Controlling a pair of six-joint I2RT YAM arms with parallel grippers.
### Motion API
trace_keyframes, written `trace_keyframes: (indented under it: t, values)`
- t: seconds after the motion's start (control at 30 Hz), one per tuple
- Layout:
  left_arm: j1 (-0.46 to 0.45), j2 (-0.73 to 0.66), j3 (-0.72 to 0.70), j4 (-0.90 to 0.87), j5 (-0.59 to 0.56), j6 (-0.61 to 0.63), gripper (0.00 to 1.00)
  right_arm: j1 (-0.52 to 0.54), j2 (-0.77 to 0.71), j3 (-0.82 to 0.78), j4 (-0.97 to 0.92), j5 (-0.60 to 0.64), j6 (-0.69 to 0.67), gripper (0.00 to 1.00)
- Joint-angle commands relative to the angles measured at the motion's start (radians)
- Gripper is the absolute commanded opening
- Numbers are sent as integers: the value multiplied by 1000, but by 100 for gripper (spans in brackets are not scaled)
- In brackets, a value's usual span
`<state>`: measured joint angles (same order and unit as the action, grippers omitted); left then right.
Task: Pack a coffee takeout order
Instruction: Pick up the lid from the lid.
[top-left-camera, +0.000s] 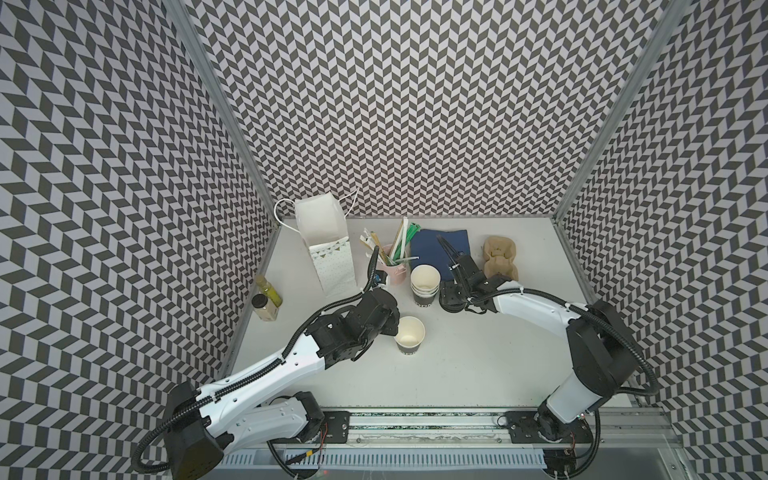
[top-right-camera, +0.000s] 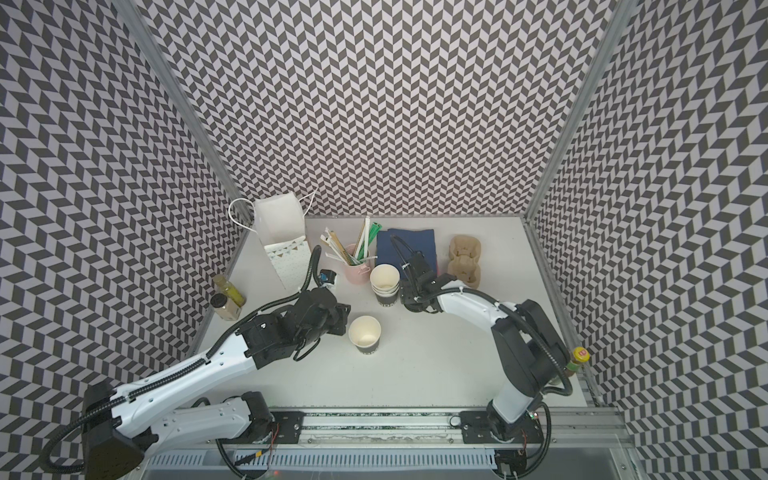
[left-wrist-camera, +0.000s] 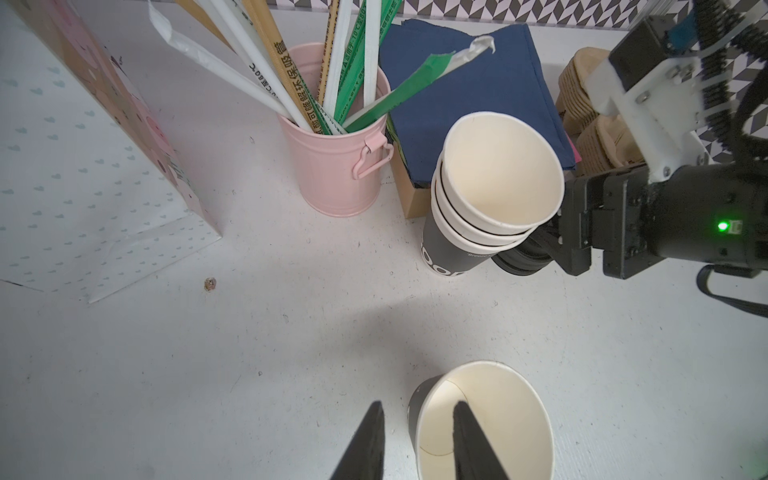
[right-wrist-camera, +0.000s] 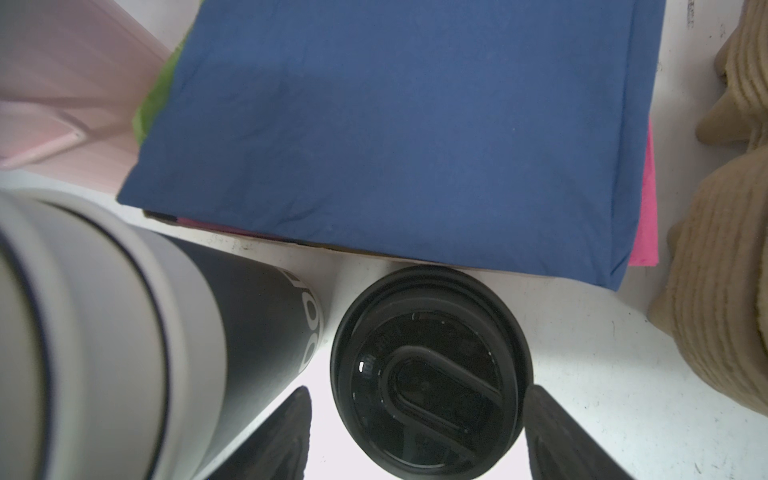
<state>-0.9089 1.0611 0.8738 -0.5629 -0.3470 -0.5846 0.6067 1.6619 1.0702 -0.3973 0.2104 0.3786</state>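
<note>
A lidless dark paper cup (top-left-camera: 409, 340) with a white lining stands alone at mid-table. My left gripper (left-wrist-camera: 418, 405) is open and straddles its near wall: one finger (left-wrist-camera: 469, 440) hangs inside the cup (left-wrist-camera: 486, 419), the other outside, clear of the wall. Beside the cup stack, a black plastic lid (right-wrist-camera: 432, 374) lies on the table. My right gripper (right-wrist-camera: 419, 390) is open, with a finger on each side of the lid. The navy-blue napkin (top-left-camera: 432, 249) lies behind the lid. To its right sits the tan pulp carrier (top-left-camera: 500, 259).
A stack of lidless cups (top-left-camera: 424, 282) stands right beside the lid. A pink bucket of straws (top-left-camera: 392, 266) and a white paper bag (top-left-camera: 328, 249) stand at the back left. Two bottles (top-left-camera: 266, 299) are by the left wall. A pink napkin (right-wrist-camera: 648, 208) shows under the navy one.
</note>
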Motion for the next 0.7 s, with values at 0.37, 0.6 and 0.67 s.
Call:
trace_keyframes:
  t: [0.37, 0.6, 0.67]
  values:
    - [11, -16, 2, -14, -15, 8, 30, 6, 40, -10, 25, 21, 12, 77]
    - [18, -19, -1, -12, -15, 12, 30, 7, 58, -12, 17, 32, 12, 77]
    - [18, -22, 2, -15, -15, 13, 30, 7, 57, -16, 19, 31, 14, 77]
